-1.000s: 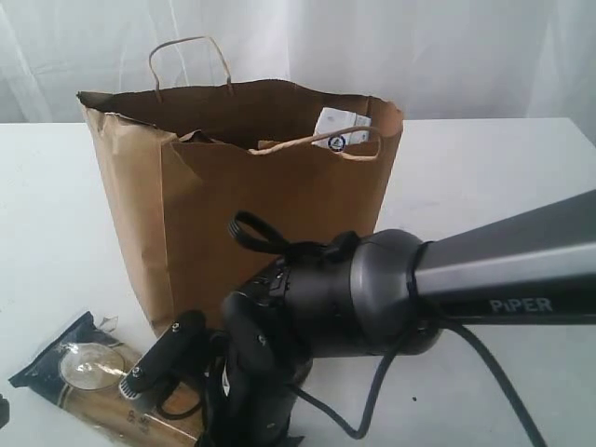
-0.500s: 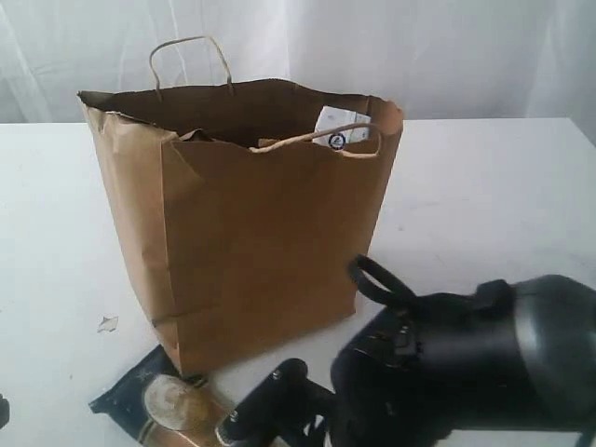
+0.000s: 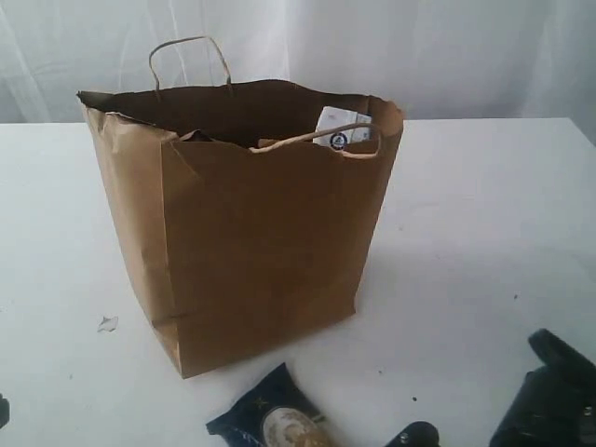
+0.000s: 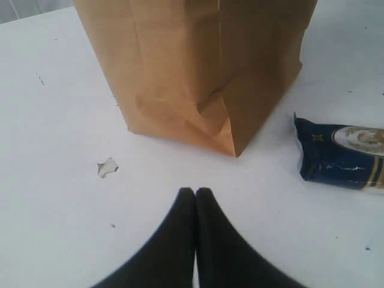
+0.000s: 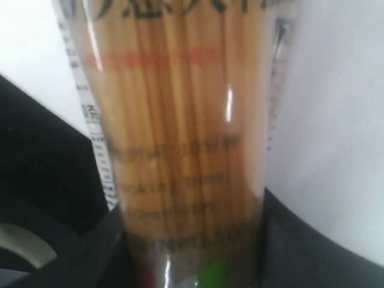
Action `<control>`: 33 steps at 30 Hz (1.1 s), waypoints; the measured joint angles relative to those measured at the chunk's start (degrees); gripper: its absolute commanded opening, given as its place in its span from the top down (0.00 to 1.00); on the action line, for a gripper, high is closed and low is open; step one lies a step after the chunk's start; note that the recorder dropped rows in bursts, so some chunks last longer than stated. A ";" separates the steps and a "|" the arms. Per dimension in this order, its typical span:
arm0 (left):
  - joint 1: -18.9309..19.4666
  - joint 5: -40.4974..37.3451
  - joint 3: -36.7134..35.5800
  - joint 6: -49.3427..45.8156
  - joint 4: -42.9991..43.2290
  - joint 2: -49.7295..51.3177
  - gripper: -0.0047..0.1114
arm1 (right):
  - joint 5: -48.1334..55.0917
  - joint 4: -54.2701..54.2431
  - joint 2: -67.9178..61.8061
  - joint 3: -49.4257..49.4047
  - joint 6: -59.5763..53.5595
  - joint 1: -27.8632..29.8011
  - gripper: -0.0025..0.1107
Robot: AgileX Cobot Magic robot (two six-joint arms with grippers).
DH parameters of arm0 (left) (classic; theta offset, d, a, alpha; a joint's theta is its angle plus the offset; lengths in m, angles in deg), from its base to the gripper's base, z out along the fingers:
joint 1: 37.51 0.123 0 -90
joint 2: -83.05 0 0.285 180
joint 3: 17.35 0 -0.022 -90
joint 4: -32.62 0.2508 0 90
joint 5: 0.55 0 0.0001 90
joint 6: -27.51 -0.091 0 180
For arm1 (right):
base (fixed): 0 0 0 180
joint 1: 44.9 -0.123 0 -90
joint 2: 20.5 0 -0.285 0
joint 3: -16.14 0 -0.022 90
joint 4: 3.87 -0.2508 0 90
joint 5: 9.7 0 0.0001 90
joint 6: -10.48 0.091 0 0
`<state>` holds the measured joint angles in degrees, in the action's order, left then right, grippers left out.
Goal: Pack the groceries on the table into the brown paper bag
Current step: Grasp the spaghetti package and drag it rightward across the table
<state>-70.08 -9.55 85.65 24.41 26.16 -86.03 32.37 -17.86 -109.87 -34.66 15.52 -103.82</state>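
Note:
The brown paper bag (image 3: 251, 223) stands upright and open on the white table (image 3: 484, 205); a white-blue carton (image 3: 343, 126) peeks over its rim. In front of the bag lies the spaghetti pack (image 3: 275, 421), its dark end showing at the frame's bottom. My right gripper (image 5: 195, 240) is shut on the spaghetti pack (image 5: 180, 120), with a black finger on each side; in the exterior view only part of that arm (image 3: 559, 400) shows at the bottom right. My left gripper (image 4: 195, 193) is shut and empty, low over the table before the bag (image 4: 192, 60), with the pack's dark end (image 4: 339, 153) off to its side.
A small torn paper scrap (image 3: 108, 323) lies on the table near the bag's front corner, also in the left wrist view as a scrap (image 4: 107, 167). A white curtain hangs behind the table.
The right arm has swung right, mostly out of the exterior view, dragging the spaghetti pack rightward along the front of the bag. The bag and left gripper stayed put.

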 measured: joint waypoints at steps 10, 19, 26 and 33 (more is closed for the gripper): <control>0.00 0.00 0.00 0.00 0.00 0.00 0.96 | -0.22 -1.89 5.17 -3.10 15.06 0.44 0.98; 0.00 0.00 0.00 0.00 0.00 0.00 0.96 | -10.72 -4.06 12.14 -9.61 34.67 0.44 0.98; 0.00 0.00 0.00 0.00 0.00 0.00 0.96 | -17.11 5.41 15.05 -13.74 56.67 0.72 0.98; 0.00 0.00 0.00 0.00 0.00 0.00 0.96 | -16.24 25.06 14.91 -12.71 69.40 7.83 0.98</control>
<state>-70.08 -9.55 85.65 24.41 26.16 -86.03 16.13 7.20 -94.96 -47.37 84.92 -95.99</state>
